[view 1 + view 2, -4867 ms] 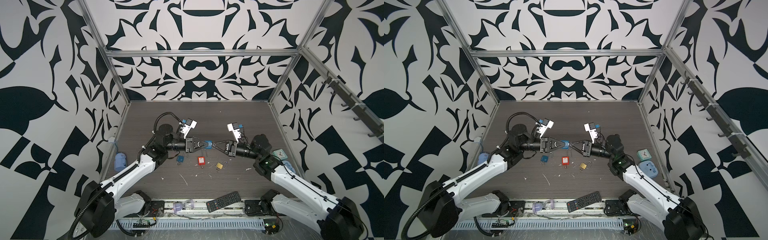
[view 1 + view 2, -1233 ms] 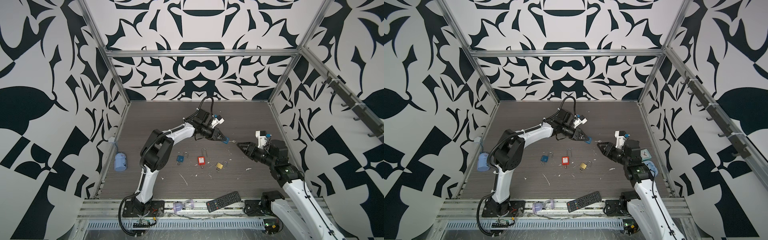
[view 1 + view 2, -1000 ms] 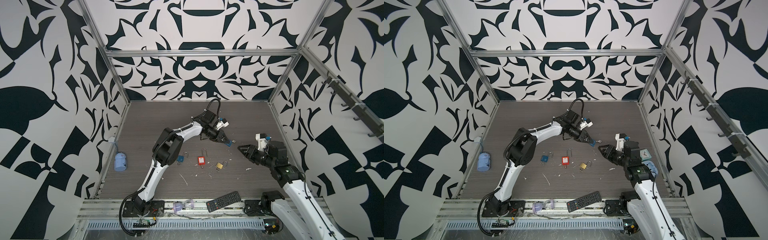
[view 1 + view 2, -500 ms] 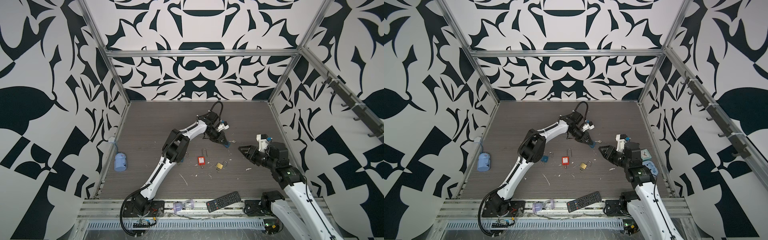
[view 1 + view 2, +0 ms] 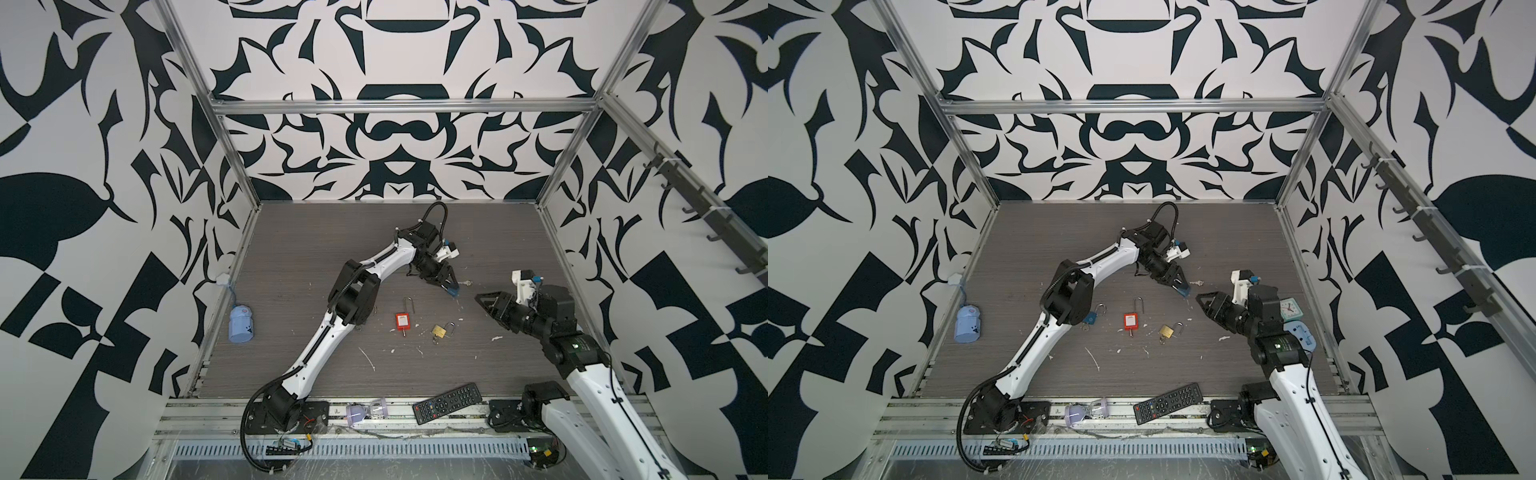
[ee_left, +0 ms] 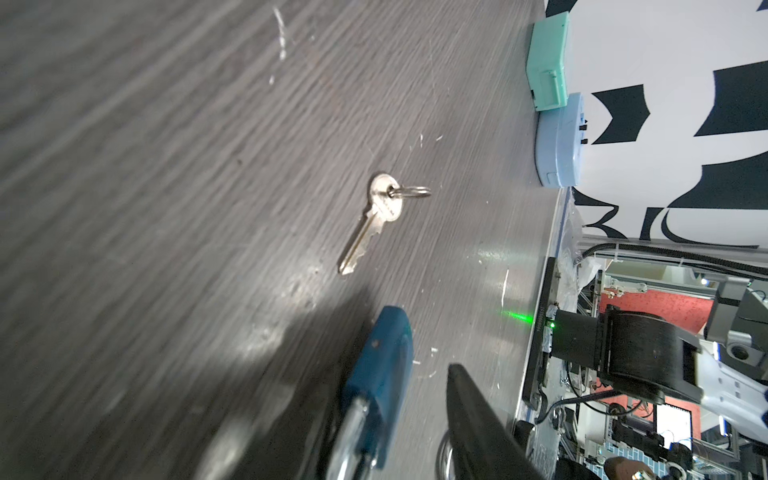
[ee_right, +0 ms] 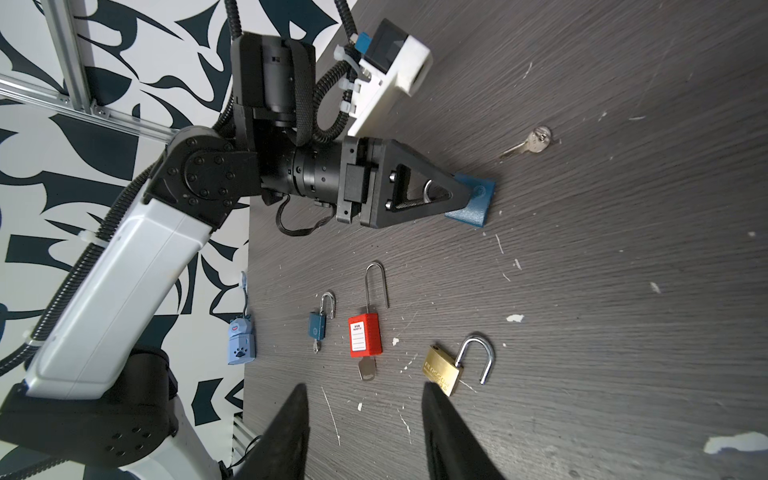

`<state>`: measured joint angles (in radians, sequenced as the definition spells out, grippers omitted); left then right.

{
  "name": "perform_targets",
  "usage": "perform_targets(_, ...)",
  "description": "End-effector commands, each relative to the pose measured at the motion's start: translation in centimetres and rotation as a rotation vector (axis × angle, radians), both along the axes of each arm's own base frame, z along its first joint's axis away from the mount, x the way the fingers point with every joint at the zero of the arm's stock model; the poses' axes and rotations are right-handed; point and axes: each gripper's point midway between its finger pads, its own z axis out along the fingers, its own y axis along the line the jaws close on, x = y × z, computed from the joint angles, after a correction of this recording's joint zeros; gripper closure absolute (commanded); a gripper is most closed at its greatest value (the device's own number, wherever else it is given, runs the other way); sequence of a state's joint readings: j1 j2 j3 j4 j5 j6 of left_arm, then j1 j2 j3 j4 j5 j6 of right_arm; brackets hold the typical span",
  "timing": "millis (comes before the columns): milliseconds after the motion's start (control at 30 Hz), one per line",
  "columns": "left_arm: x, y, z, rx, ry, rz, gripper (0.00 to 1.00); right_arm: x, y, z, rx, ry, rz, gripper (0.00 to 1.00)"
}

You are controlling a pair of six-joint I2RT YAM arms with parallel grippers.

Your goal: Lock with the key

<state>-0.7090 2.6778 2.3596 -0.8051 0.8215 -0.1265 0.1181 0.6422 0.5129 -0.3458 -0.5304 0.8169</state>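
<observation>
Where left pincer (image 5: 449, 286) gapes, blue padlock (image 6: 382, 365) (unclamped)

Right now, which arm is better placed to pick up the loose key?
Right: the right tool is open, empty and near the key; the left tool has the blue padlock between its jaws.

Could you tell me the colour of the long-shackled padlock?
The padlock is red, best in the right wrist view.
</observation>
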Motion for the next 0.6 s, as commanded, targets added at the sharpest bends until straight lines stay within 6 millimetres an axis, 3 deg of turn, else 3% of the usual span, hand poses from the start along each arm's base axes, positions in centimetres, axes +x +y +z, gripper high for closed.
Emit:
perform_targets(0,1.6,0.5,-0.5,0.002,0.002,0.040,0.53,0.2,0.1,0.5,0.017,-0.030,0.000,0.54)
perform_targets(167,4.2,0.7,0.6,-0.014,-0.028,0.122,0.32,0.3,0.0,0.4,0.015,-0.029,-0.006,0.54)
perform_targets(200,4.8,0.6,1.1,-0.028,-0.035,0.139,0.13,0.3,0.0,0.5,0.016,-0.029,-0.006,0.54)
perform_targets(233,5.4,0.5,1.7,-0.042,-0.039,0.157,0.03,0.3,0.0,0.4,0.017,-0.028,-0.010,0.54)
perform_targets(400,8.6,0.8,4.4,-0.034,-0.148,0.273,0.01,0.4,-0.2,0.3,-0.006,0.000,-0.016,0.54)
perform_targets(500,10.5,2.3,7.5,0.011,-0.286,0.397,0.01,0.1,-0.8,-0.1,-0.055,0.050,-0.033,0.54)
perform_targets(567,10.5,3.3,10.5,-0.002,-0.371,0.424,0.01,0.0,-1.3,0.1,-0.094,0.059,-0.043,0.54)
